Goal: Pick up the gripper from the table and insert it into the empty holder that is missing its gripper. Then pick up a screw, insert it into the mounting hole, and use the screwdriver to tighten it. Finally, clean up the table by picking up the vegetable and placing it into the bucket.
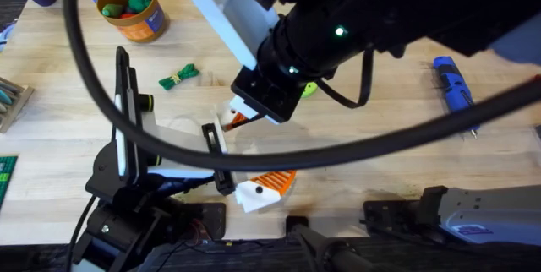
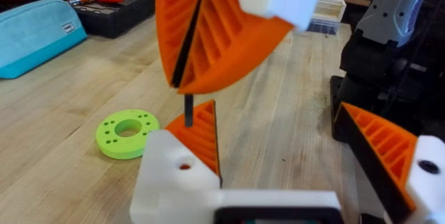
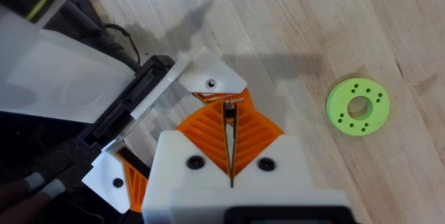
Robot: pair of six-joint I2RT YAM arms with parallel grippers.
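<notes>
Left gripper (image 2: 278, 123) sits low over the table at the lower left, its two white fingers with orange ribbed wedges spread wide apart and holding nothing. At the far left of the table top stands the bucket (image 1: 131, 10), with green and red toy foods in it. The green vegetable (image 1: 178, 76) lies on the bare wood just right of and nearer than the bucket, well apart from both arms. Next comes the white finger piece (image 2: 182, 172), seated on the left gripper as one of its two fingers, with a small round mounting hole in its top face. The other finger (image 1: 266, 189) is on the near side.

The right gripper (image 3: 231, 130) reaches across the middle and hangs directly over that finger piece. Its orange pads are pressed together, pinching a small dark screw (image 2: 188, 111) that points down. The screw's tip is just above the orange wedge, near the hole; I cannot tell whether it touches.

A green ring (image 3: 358, 106) with small holes lies flat just right of the grippers. Far to the right, the blue screwdriver (image 1: 454, 86) lies on the table, untouched.
</notes>
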